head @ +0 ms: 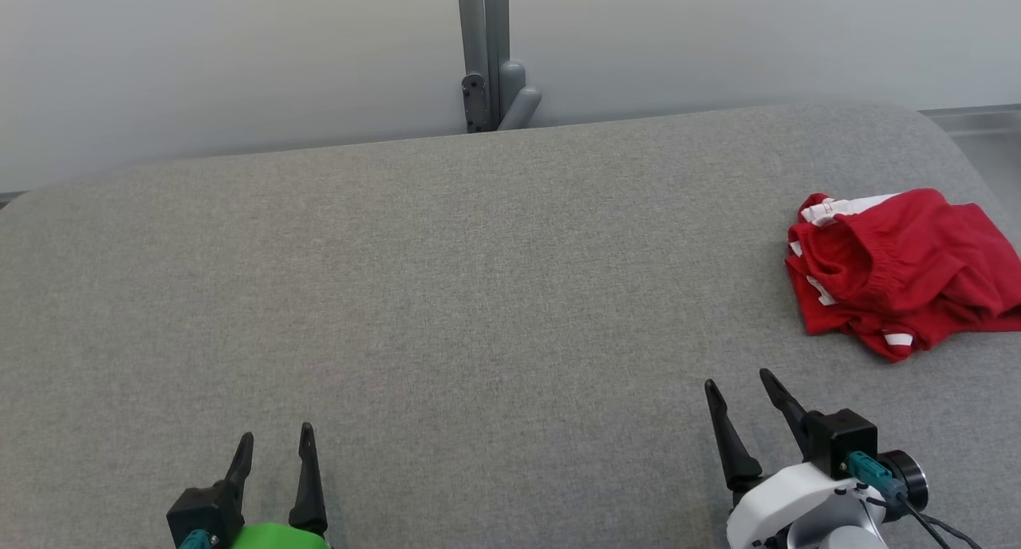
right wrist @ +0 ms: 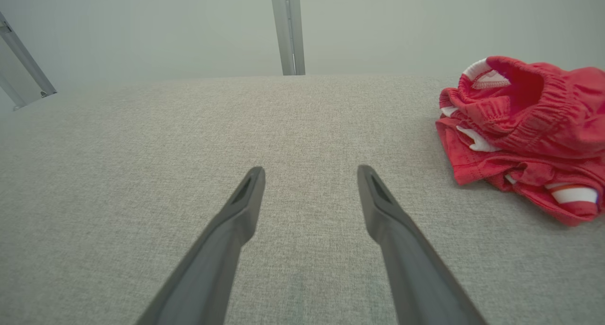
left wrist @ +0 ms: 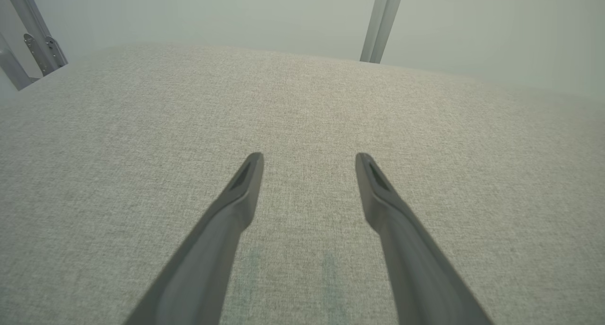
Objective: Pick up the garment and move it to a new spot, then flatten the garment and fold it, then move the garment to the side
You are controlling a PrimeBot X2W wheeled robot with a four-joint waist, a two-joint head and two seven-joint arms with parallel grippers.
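Note:
A crumpled red garment (head: 901,270) with white stripes and an elastic waistband lies bunched at the right side of the grey table (head: 447,294); the right wrist view has the garment (right wrist: 524,131) at its right edge. My right gripper (head: 739,381) stands open near the table's front, below and left of the garment, apart from it, fingers empty (right wrist: 311,174). At the lower left my left gripper (head: 275,436) is open over bare cloth, nothing between its fingers (left wrist: 309,159).
The table is covered in grey fabric with rounded far corners. Behind its far edge stands a grey metal post (head: 483,54) with a bracket against a pale wall. A second slanted post (left wrist: 33,37) shows at the left.

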